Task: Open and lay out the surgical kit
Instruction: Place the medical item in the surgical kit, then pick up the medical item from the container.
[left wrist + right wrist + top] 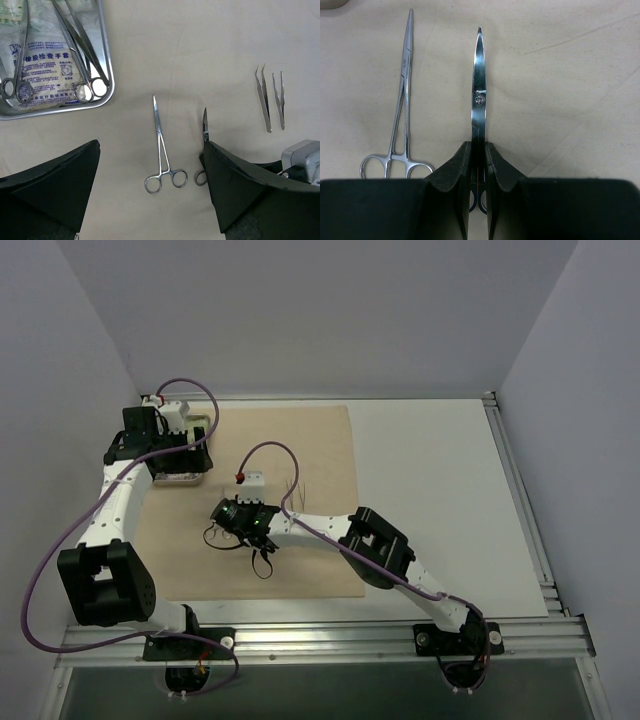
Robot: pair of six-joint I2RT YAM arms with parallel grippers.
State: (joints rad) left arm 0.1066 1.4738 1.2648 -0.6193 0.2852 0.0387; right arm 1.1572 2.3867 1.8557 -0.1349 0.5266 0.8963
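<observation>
The beige cloth (300,450) lies flat; the right gripper (479,165) pinches scissors (478,100) pointing twelve o'clock, apparently resting on it. The left gripper (150,195) hangs wide open.

walls (300,310): plain white; table (450,500): white; rail (330,640): aluminium

**White table, plain walls**

Seen from above: a white table (440,500) boxed in by pale grey walls (330,310) on three sides. Along the near edge, an aluminium rail (330,638). Purple cables (45,570) looped at left.
</observation>
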